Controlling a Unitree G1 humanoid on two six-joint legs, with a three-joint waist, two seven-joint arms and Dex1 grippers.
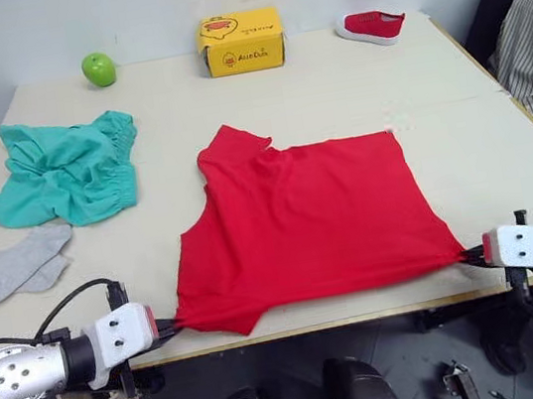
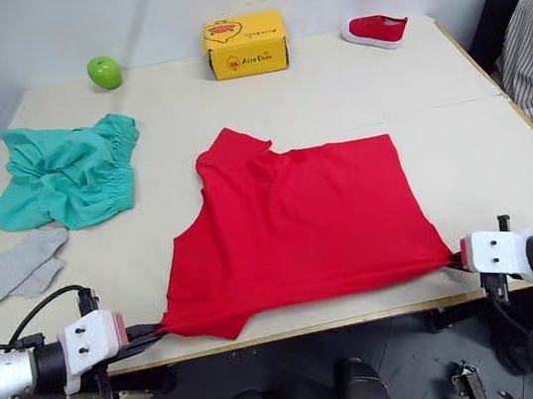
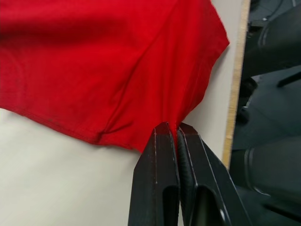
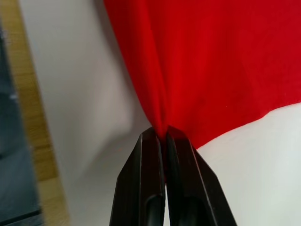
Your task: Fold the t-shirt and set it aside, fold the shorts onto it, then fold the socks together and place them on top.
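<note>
The t-shirt [image 1: 306, 229] lies spread out at the surface's [image 1: 407, 68] near edge, left pincer [image 3: 178, 134] and right pincer [image 4: 163, 134] each clamping 1 near corner; shorts [image 1: 66, 169] and socks [image 1: 15, 265] wait untouched by the left edge.

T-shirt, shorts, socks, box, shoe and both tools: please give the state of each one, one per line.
t-shirt: spread flat, pinched at both near corners.
shorts: crumpled, unfolded.
socks: lying loose, overlapping, not folded.
yellow box: closed, upright.
red shoe: resting on its sole.
left tool: shut on the t-shirt.
right tool: shut on the t-shirt.
</note>
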